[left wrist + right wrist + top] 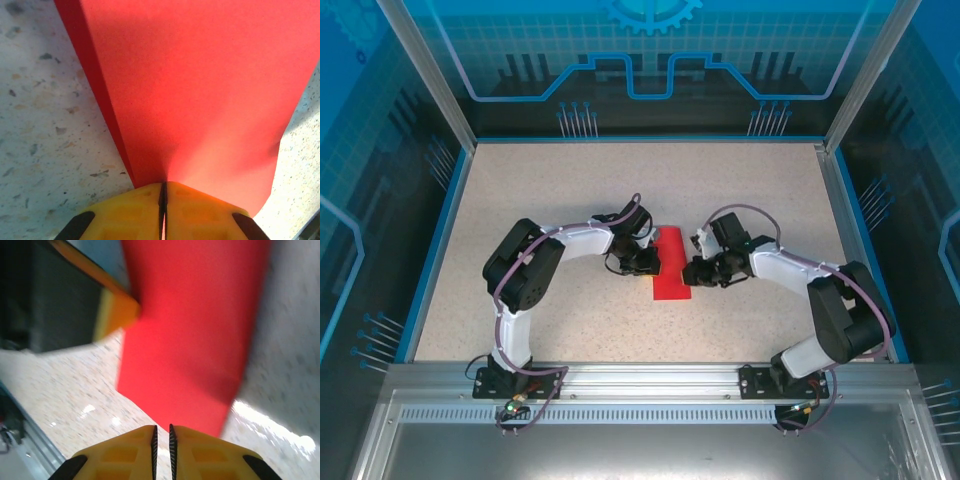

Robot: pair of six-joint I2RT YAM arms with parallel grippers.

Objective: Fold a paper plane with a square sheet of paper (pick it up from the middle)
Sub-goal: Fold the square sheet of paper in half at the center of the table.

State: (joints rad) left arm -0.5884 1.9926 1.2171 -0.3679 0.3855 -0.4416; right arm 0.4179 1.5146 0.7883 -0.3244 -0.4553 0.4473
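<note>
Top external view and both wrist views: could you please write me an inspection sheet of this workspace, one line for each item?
Surface: speckled beige table, flat, with a blue edge.
Job's things: square sheet of paper, red, a narrow shape between the two grippers; no plane form yet.
Clutter: nothing seen.
Grippers: left gripper shut on the paper's edge; right gripper slightly open, no paper seen in it, picture blurred.
Cables: purple-grey cables looped along both arms.
Surroundings: blue printed panels and aluminium frame.
</note>
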